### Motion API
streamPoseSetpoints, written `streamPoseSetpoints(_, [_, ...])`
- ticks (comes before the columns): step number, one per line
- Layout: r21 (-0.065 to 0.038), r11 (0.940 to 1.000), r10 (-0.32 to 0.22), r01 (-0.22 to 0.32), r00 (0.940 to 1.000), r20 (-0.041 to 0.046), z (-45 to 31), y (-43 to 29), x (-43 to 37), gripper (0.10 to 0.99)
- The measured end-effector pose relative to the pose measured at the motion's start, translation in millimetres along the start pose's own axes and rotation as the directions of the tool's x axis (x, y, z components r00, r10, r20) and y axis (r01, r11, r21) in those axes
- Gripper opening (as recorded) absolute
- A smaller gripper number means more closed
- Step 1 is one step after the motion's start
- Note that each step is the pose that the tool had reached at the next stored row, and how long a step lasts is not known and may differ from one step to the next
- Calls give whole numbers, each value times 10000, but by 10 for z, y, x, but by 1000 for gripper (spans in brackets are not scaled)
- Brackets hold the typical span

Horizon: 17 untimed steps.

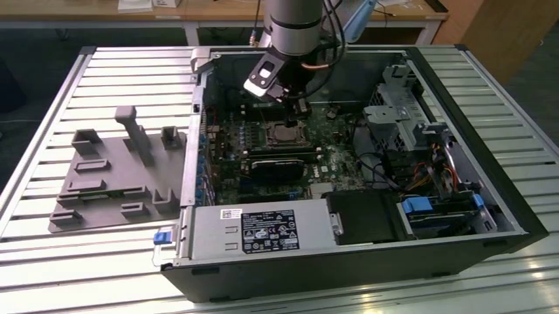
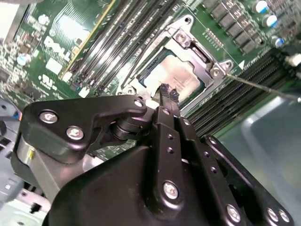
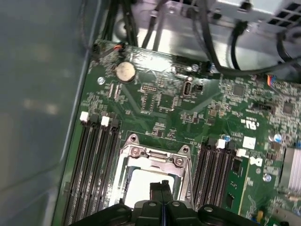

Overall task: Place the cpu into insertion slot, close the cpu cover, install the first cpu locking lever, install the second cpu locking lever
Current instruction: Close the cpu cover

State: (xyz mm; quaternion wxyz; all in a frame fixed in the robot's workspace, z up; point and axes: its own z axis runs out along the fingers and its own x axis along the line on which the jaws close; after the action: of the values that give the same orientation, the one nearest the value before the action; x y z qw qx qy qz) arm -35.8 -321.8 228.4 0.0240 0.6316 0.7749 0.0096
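Observation:
Inside the open computer case (image 1: pixel 454 98), the cpu (image 2: pixel 181 77) (image 3: pixel 138 186) lies with its silver-grey top up in the insertion slot (image 1: pixel 284 134). The cpu cover (image 2: pixel 200 54) (image 3: pixel 155 157) lies flat over it, framing the chip in its square window. A thin metal locking lever (image 2: pixel 263 87) sticks out from one corner of the socket. My gripper (image 2: pixel 168 94) (image 3: pixel 161 184) hangs just above the chip with its black fingers pressed together and nothing between them. In the exterior view my gripper (image 1: pixel 292 112) points down at the socket.
Long black memory slots (image 3: pixel 96 174) (image 3: pixel 214 172) flank the socket. A black card (image 1: pixel 279 167) lies toward the case front, then the power supply (image 1: pixel 262 232). Cables and a drive cage (image 1: pixel 406 124) fill the exterior view's right. A grey fixture (image 1: pixel 114 176) lies outside on the slatted table.

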Motion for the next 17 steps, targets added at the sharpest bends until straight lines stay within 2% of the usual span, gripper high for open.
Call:
streamPoseSetpoints(4, [-2,9974,-714,714,9974,37,3,0,0,102])
streamPoseSetpoints(9, [-2,9874,-1582,1582,9874,80,7,0,0,102])
streamPoseSetpoints(13, [1,9736,-2282,2282,9735,117,10,0,0,102])
streamPoseSetpoints(17, [6,9549,-2969,2970,9548,153,13,-1,0,102])
